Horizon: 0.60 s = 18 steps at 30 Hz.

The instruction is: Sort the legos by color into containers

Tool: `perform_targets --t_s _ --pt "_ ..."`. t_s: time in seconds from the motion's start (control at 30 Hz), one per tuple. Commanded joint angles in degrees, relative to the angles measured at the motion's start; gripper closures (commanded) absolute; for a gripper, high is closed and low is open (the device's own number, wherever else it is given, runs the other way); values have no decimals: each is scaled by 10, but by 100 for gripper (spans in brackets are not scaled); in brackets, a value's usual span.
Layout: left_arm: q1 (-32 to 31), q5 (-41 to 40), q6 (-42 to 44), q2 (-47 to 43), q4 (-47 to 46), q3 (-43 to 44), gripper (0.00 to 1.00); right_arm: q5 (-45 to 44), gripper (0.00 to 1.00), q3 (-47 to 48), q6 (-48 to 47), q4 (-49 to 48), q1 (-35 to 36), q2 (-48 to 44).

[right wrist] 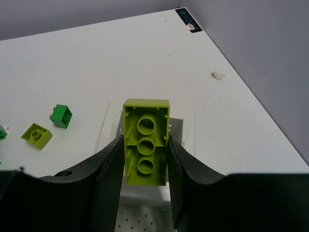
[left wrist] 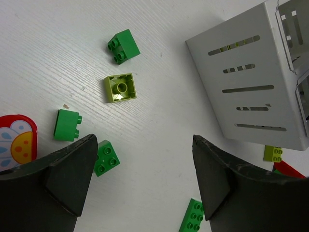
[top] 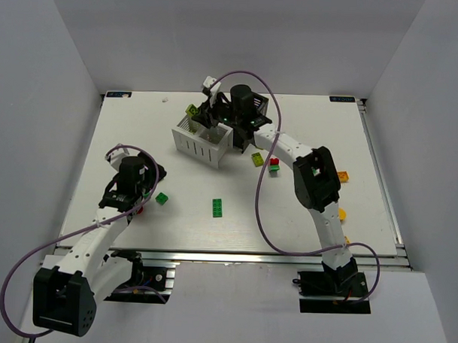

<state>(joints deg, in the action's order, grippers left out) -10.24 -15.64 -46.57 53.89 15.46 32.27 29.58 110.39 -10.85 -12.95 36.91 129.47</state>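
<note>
My right gripper [right wrist: 145, 145] is shut on a lime green lego [right wrist: 146, 142], gripped by its long sides with the hollow underside facing the camera. It hangs over the white container [right wrist: 154, 215], which stands left of the middle at the back [top: 200, 140]. The black container [top: 255, 105] is to the right of it, mostly hidden by the right arm. My left gripper [left wrist: 145, 140] is open and empty above bare table. Near it lie dark green legos [left wrist: 124, 46], [left wrist: 67, 125], [left wrist: 107, 157], a lime lego [left wrist: 120, 87] and a long green lego [left wrist: 193, 216].
A lime lego [top: 257, 159] and a red lego [top: 274, 164] lie right of the white container. Orange-yellow legos [top: 342, 175], [top: 342, 214] sit near the right arm. A red piece with a flower print [left wrist: 17, 140] lies at the left gripper's left side.
</note>
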Motion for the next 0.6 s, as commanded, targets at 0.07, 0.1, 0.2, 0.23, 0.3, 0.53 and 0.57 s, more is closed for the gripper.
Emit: perform_targets --t_s 0.07,0.1,0.2,0.23,0.3,0.53,0.57 --pt "1 2 3 3 10 9 11 -28 100 43 29 -92 14 21" --pt "2 2 5 6 11 11 11 -29 100 43 28 -95 17 26" --pt "2 0 6 8 15 16 11 -33 100 30 26 -110 22 31" --pt "1 -1 6 8 14 16 11 -35 100 26 28 -112 23 32" --pt "2 0 4 6 13 13 11 -44 93 15 31 -120 22 32" --pt "1 5 16 12 17 21 11 -60 65 -7 18 -160 23 35" --pt "2 5 17 14 18 23 11 -62 64 -5 16 -161 23 37"
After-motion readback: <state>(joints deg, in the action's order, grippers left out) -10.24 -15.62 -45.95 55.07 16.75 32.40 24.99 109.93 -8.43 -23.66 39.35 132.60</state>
